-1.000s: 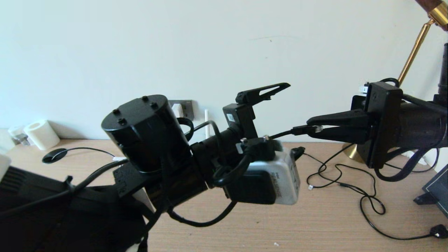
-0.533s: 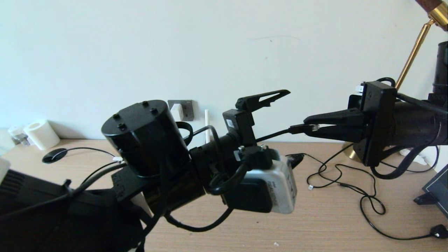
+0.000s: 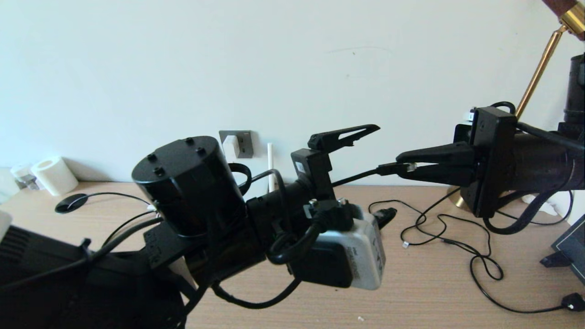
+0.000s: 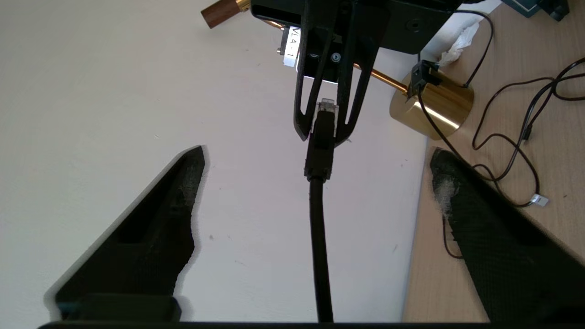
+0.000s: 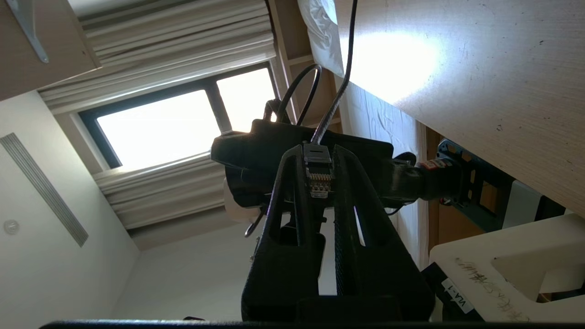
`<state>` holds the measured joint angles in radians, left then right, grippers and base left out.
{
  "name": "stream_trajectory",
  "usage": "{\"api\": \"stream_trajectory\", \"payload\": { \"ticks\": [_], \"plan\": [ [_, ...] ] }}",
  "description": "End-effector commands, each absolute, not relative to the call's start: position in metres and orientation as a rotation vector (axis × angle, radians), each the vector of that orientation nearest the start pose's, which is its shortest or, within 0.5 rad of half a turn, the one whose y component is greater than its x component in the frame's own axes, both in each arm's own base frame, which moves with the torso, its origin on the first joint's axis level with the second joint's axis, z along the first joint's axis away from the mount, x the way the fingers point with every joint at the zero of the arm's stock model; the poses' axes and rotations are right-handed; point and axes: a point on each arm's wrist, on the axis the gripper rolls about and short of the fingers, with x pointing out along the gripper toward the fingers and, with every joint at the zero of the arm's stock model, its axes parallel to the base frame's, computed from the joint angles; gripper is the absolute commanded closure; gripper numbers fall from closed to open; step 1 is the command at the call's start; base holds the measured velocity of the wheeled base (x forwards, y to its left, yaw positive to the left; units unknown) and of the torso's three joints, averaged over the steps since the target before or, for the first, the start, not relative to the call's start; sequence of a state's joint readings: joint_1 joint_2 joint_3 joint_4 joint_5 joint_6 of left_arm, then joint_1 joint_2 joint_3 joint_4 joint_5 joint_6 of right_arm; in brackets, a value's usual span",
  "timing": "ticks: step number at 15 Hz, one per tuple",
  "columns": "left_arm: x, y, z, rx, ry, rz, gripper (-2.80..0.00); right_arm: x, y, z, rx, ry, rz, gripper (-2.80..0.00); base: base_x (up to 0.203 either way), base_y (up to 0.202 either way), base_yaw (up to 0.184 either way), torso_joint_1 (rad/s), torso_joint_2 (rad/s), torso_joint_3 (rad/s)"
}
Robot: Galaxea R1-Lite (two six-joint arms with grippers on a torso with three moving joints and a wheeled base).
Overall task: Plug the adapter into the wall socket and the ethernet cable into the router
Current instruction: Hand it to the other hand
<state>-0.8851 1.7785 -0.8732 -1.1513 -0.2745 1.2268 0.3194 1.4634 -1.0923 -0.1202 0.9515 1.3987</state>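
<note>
My right gripper (image 3: 400,167) is shut on the clear-tipped plug of the black ethernet cable (image 3: 361,176), held above the desk. In the right wrist view the right gripper (image 5: 318,153) pinches the ethernet cable's plug (image 5: 317,176), contacts showing. My left gripper (image 3: 385,169) is open just left of it. In the left wrist view the ethernet cable (image 4: 318,237) runs untouched between the left gripper's (image 4: 317,153) spread fingers (image 4: 180,192). The white adapter (image 3: 231,144) sits on the dark grey wall socket (image 3: 244,140). One white router antenna (image 3: 270,164) shows; the router body is hidden behind my left arm.
A brass lamp base (image 3: 458,199) stands behind the right gripper. Thin black cables (image 3: 457,246) loop over the wooden desk (image 3: 411,292) at the right. A white paper roll (image 3: 51,175) and a black oval pad (image 3: 71,203) lie at the far left. A dark stand (image 3: 566,249) is at the right edge.
The right gripper with the plug shifted a little left toward the left gripper. The left arm sank slightly. The left gripper's fingers stay spread.
</note>
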Motion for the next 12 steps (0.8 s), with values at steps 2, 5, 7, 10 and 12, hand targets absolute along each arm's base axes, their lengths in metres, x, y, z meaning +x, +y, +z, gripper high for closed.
{"api": "stream_trajectory", "payload": {
  "ticks": [2, 5, 7, 10, 12],
  "plan": [
    [0.2023, -0.2570, 0.2288, 1.001, -0.922, -0.833, 0.00, 0.2296, 0.0956, 0.2818, 1.272, 1.105, 0.875, 0.00, 0.000, 0.000, 0.000, 0.000, 0.00, 0.000],
    [0.2010, -0.2586, 0.2287, 0.999, -0.926, -0.838, 0.00, 0.2289, 0.0962, 0.2822, 1.268, 1.105, 0.879, 0.00, 0.000, 0.000, 0.000, 0.000, 0.00, 0.000],
    [0.2005, -0.2600, 0.2281, 0.998, -0.927, -0.842, 0.00, 0.2290, 0.0970, 0.2817, 1.262, 1.105, 0.883, 0.00, 0.000, 0.000, 0.000, 0.000, 0.00, 0.000],
    [0.1990, -0.2617, 0.2280, 0.995, -0.931, -0.848, 0.00, 0.2289, 0.0974, 0.2818, 1.261, 1.105, 0.884, 0.00, 0.000, 0.000, 0.000, 0.000, 0.00, 0.000],
    [0.1990, -0.2616, 0.2281, 0.995, -0.931, -0.848, 0.00, 0.2289, 0.0974, 0.2814, 1.261, 1.107, 0.883, 0.00, 0.000, 0.000, 0.000, 0.000, 0.00, 0.000]
  ]
}}
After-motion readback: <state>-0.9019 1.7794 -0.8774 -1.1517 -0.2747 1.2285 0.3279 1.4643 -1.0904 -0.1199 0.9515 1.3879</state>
